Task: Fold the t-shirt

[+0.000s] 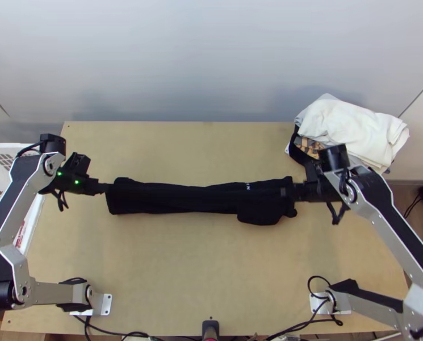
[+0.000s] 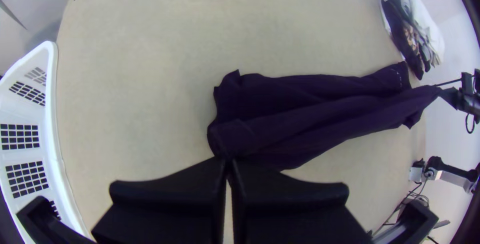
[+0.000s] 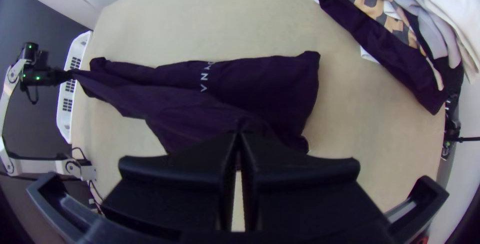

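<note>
The black t-shirt (image 1: 211,199) lies across the table as a long narrow folded strip, with white lettering near its right end. At its left end my left gripper (image 1: 104,188) is shut on the cloth; in the left wrist view that gripper (image 2: 227,160) pinches a raised part of the shirt (image 2: 310,119). My right gripper (image 1: 290,191) is shut on the cloth at the other end, and in the right wrist view the gripper (image 3: 240,133) holds a peak of the shirt (image 3: 265,84). Between the two grippers the held cloth runs taut.
A pile of folded clothes, white on top (image 1: 353,128), sits at the table's far right corner. Beside the left edge stands a white basket (image 1: 7,149). Bare tabletop (image 1: 205,261) stretches in front of the shirt, and more lies behind it.
</note>
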